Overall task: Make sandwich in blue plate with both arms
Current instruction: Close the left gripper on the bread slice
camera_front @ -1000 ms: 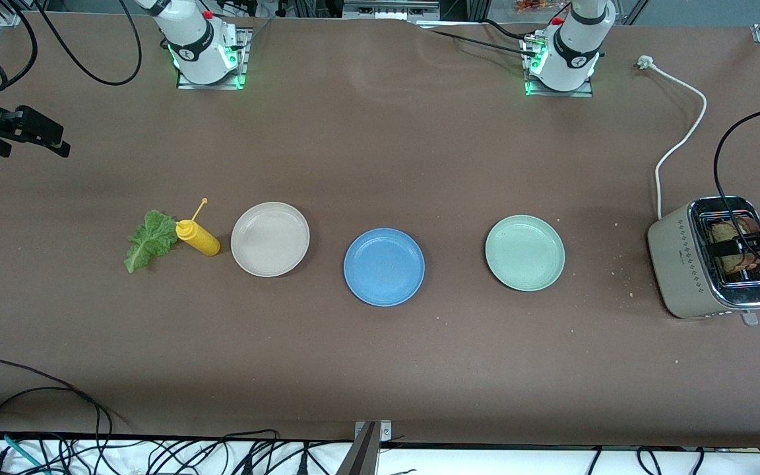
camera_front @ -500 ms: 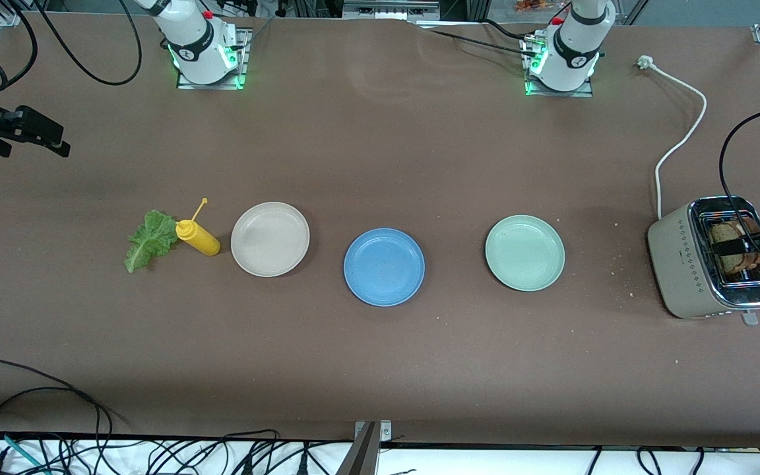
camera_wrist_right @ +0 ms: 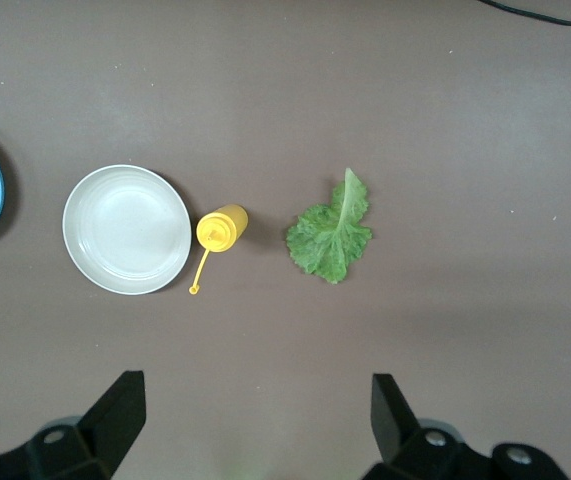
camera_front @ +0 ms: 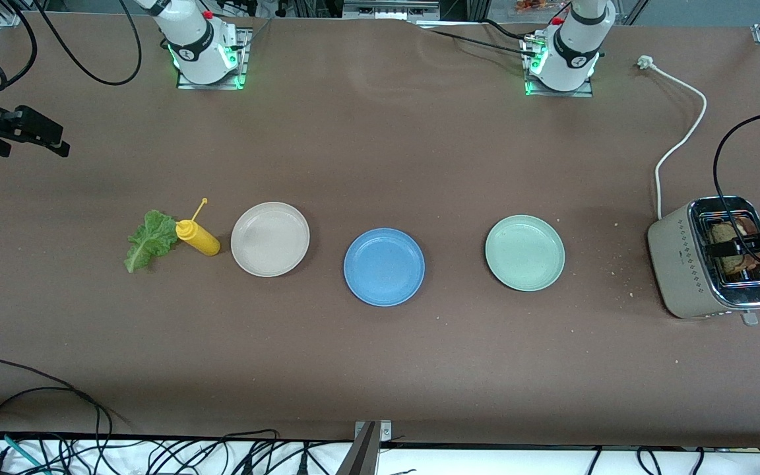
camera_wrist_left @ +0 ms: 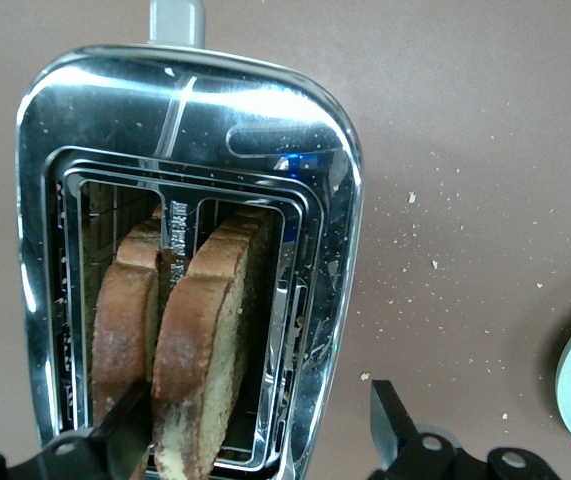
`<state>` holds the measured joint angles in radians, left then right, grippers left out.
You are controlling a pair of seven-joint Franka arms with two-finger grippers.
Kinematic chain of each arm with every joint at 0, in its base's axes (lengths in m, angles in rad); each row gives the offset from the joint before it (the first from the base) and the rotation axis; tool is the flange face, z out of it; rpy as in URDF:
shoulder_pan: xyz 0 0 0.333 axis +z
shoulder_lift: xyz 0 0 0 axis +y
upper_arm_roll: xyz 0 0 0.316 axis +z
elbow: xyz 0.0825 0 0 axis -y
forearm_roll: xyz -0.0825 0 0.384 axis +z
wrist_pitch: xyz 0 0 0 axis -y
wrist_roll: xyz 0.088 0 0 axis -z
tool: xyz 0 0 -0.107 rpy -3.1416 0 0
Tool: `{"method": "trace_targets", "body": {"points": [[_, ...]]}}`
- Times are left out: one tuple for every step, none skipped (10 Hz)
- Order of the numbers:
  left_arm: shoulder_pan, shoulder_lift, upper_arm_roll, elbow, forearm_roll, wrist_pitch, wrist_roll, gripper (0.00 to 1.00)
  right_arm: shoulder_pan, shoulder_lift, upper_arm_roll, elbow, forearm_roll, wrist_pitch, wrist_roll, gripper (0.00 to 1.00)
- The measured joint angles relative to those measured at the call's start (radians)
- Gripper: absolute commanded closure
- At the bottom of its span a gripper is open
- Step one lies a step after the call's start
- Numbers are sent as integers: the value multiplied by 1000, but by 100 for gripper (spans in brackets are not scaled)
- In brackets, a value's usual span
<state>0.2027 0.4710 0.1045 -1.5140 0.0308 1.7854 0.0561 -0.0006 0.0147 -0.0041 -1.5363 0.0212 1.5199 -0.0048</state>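
The left gripper (camera_wrist_left: 255, 440) has shifted slightly over the toaster (camera_front: 683, 264), fingers spread around a toast slice (camera_wrist_left: 205, 340), not yet pinching. The right gripper (camera_wrist_right: 255, 420) waits released above the lettuce (camera_wrist_right: 330, 235); the blue plate (camera_front: 384, 266) sits bare mid-bench. Centre both fingers on 1 slice before lifting straight up.

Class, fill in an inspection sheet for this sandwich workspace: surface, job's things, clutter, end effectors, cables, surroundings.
Surface: brown table, scattered crumbs.
Job's things: blue plate empty; two toast slices in toaster; lettuce leaf on the table.
Clutter: beige plate, green plate, yellow bottle.
End effectors: left end effector open over toaster; right end effector open, waiting above the lettuce end.
Cables: white toaster cord.
Surroundings: two white arm bases at the table's far edge.
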Motion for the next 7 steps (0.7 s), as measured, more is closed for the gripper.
{"method": "trace_targets", "body": {"points": [[0, 3, 0, 0, 0, 0, 0, 10, -1, 0, 0, 0, 0, 0, 0, 0], [0, 8, 0, 0, 0, 3, 0, 26, -3, 2, -1, 0, 0, 2, 0, 0], [0, 11, 0, 0, 0, 5, 1, 48, -7, 6, -4, -1, 0, 2, 0, 0], [0, 12, 0, 0, 0, 5, 1, 65, -9, 12, -10, -2, 0, 4, 0, 0], [0, 12, 0, 0, 0, 5, 1, 84, -10, 19, -13, -3, 0, 5, 0, 0], [2, 13, 1, 0, 0, 6, 1, 100, -10, 22, -14, -3, 0, 6, 0, 0], [3, 16, 1, 0, 0, 6, 2, 100, -10, 22, -14, -4, 0, 6, 0, 0]]}}
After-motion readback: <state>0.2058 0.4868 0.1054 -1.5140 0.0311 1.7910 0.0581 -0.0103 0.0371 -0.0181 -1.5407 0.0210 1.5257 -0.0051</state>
